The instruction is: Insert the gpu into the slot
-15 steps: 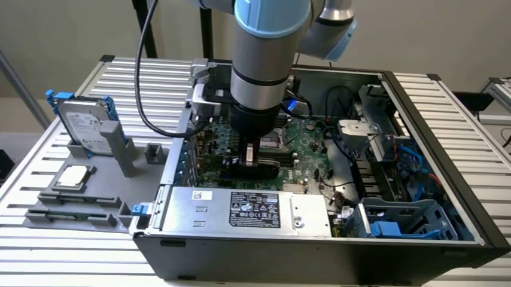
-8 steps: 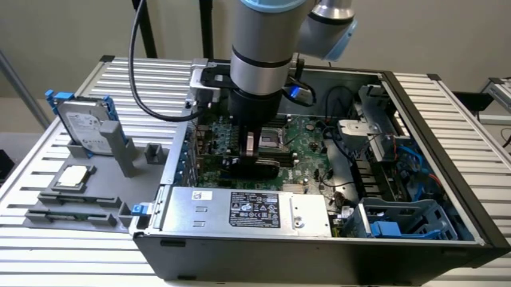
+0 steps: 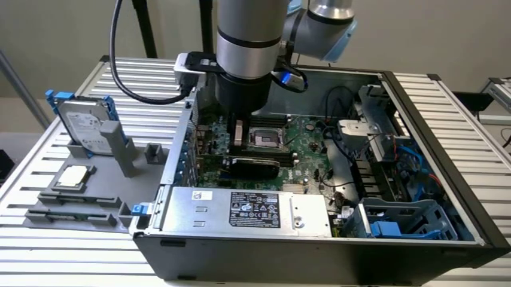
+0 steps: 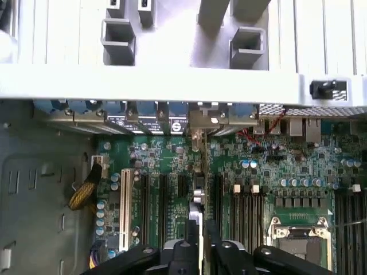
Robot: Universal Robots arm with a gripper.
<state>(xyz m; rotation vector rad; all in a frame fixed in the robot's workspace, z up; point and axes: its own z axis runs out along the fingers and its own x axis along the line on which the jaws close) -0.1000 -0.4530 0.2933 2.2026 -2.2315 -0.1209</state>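
The gpu (image 3: 254, 166) stands on its long edge on the green motherboard (image 3: 307, 149) inside the open computer case, its black cooler face towards the camera. In the wrist view I look along the gpu (image 4: 198, 172) edge-on, a thin line ending at its silver bracket (image 4: 204, 119) by the case's rear wall. My gripper (image 4: 200, 232) straddles the card's upper edge, one finger on each side, closing on it. In the exterior view the gripper (image 3: 239, 140) hangs straight down over the card. The blue slot lies hidden under the card.
Black slots (image 4: 161, 200) and a white slot (image 4: 123, 200) flank the card. Memory slots (image 4: 246, 212) and the CPU socket (image 4: 298, 235) lie on its other side. A power supply (image 3: 248, 209) fills the case front. A hard drive (image 3: 84, 122) stands on the grey fixture outside.
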